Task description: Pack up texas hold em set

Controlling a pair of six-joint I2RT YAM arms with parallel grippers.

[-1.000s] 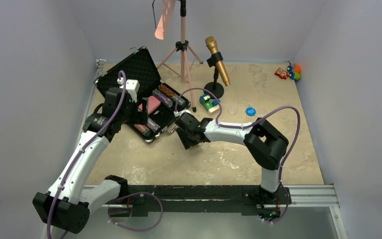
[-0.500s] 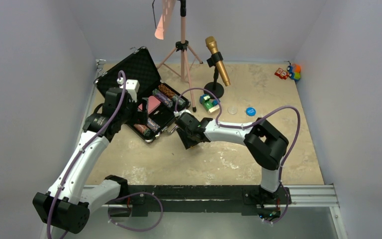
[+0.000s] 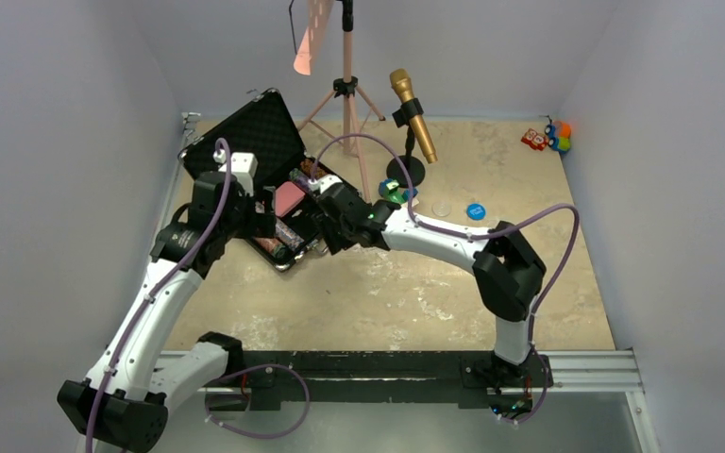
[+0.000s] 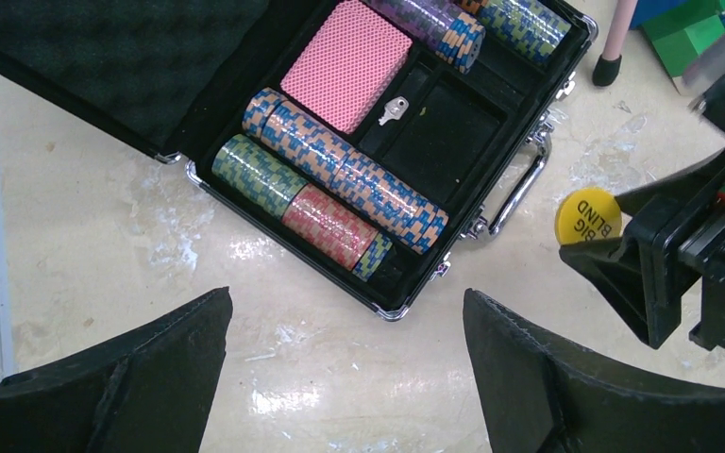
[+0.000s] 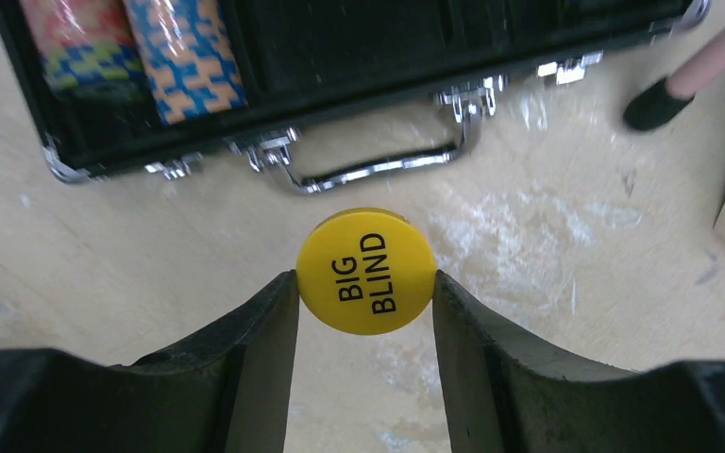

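The black silver-edged briefcase (image 3: 245, 137) lies open at the far left. Its tray (image 4: 406, 304) holds chip stacks (image 4: 340, 179), a pink card deck (image 4: 346, 61) and a small key (image 4: 393, 109). My right gripper (image 3: 326, 228) is shut on the yellow "BIG BLIND" button (image 5: 366, 271), edge to edge, just in front of the case handle (image 5: 378, 168). The button also shows in the left wrist view (image 4: 587, 215). My left gripper (image 4: 346, 302) is open and empty above the table by the case's near corner. A blue button (image 3: 475, 211) lies on the table to the right.
A gold microphone (image 3: 413, 127) on its stand and a pink tripod (image 3: 347, 104) stand just behind the case's right end. Green and blue toy blocks (image 3: 395, 193) sit by the microphone base. Small colourful toys (image 3: 547, 137) lie at the far right corner.
My right arm has swung left and away from me, carrying the yellow button up to the case's handle side. My left arm has shifted slightly back and left.
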